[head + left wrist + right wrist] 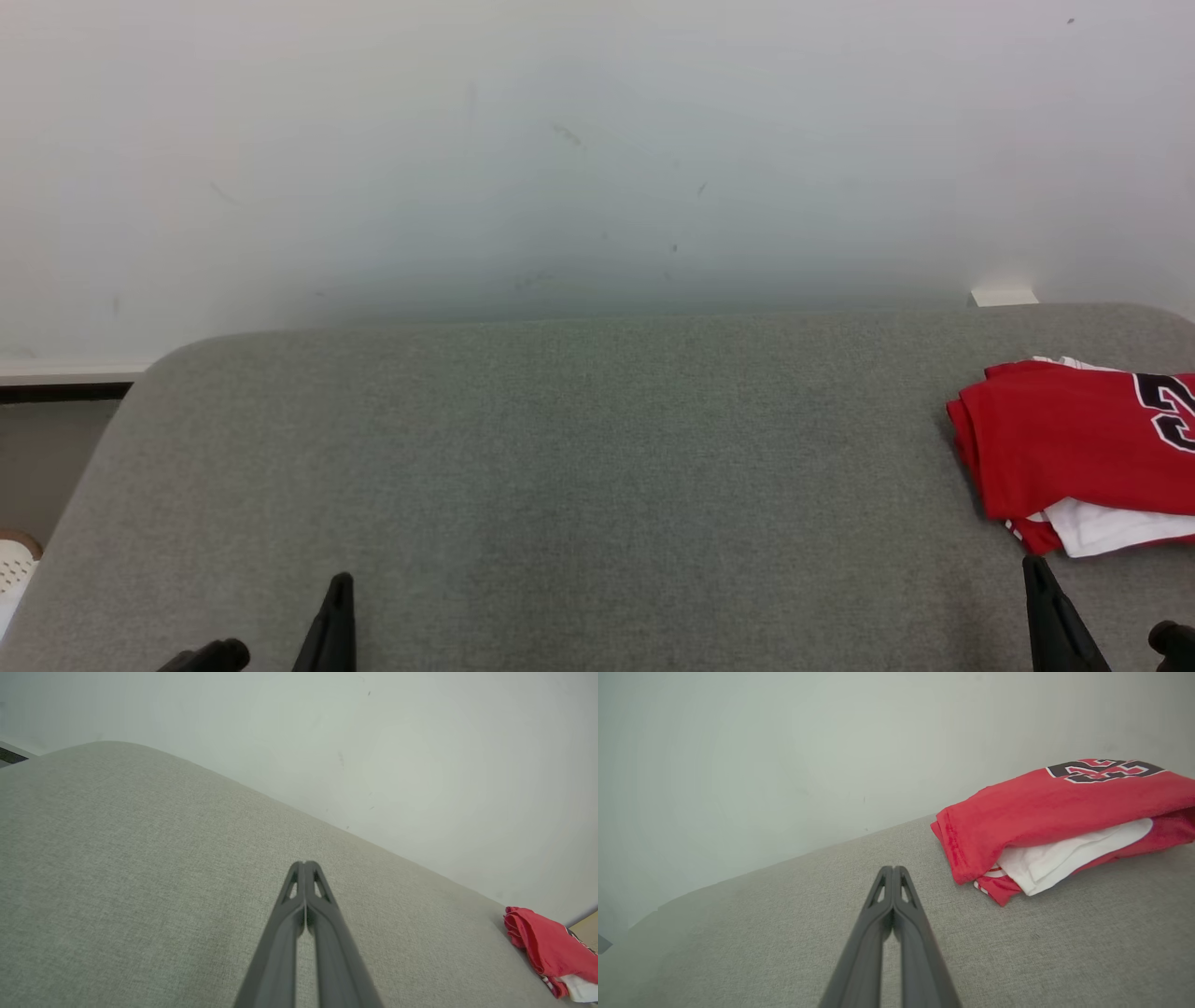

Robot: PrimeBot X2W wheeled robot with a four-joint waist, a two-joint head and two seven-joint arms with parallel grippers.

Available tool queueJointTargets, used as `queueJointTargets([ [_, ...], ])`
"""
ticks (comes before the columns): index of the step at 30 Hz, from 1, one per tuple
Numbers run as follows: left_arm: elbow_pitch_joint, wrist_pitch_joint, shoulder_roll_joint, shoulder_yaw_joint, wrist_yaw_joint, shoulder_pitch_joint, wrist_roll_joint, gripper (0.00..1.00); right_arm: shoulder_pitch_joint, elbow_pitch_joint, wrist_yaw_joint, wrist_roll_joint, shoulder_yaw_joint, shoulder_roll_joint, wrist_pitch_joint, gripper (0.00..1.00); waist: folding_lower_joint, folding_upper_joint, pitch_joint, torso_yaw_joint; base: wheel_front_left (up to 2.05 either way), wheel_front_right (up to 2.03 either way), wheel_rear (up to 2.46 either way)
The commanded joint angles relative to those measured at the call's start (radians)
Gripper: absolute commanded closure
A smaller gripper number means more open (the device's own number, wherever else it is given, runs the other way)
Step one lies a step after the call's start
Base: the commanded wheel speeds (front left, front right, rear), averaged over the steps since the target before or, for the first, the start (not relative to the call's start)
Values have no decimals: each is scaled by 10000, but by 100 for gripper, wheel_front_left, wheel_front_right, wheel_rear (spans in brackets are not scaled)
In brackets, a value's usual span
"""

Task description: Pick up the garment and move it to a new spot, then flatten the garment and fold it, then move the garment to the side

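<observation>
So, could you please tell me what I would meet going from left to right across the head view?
White perforated object at the picture's edge → left gripper → red and white garment.

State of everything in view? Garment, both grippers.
garment: folded, lying at the right end of the grey surface, not held
left gripper: shut, empty, above the surface
right gripper: shut, empty, near the garment, not touching it
</observation>
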Motion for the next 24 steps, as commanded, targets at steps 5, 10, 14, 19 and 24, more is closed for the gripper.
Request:
queueJointTargets([
  [5,-206,246,44,136,-43,-346,-1091,100,-338,-243,0,973,-180,20,239,100,0,0,37,23,0,0,0],
  [10,-231,447,49,218,-63,-401,-1855,100,-382,-299,0,1685,-282,71,441,100,0,0,72,45,0,0,0],
  [14,-247,608,53,279,-77,-453,-2440,100,-418,-340,0,2229,-360,105,591,100,0,0,100,62,0,0,0],
  [19,-265,793,57,355,-89,-509,-3127,100,-464,-387,0,2868,-450,152,771,100,0,0,135,83,0,0,0],
  [24,-281,969,62,430,-105,-557,-3786,100,-505,-432,0,3479,-541,197,949,100,0,0,170,105,0,0,0],
])
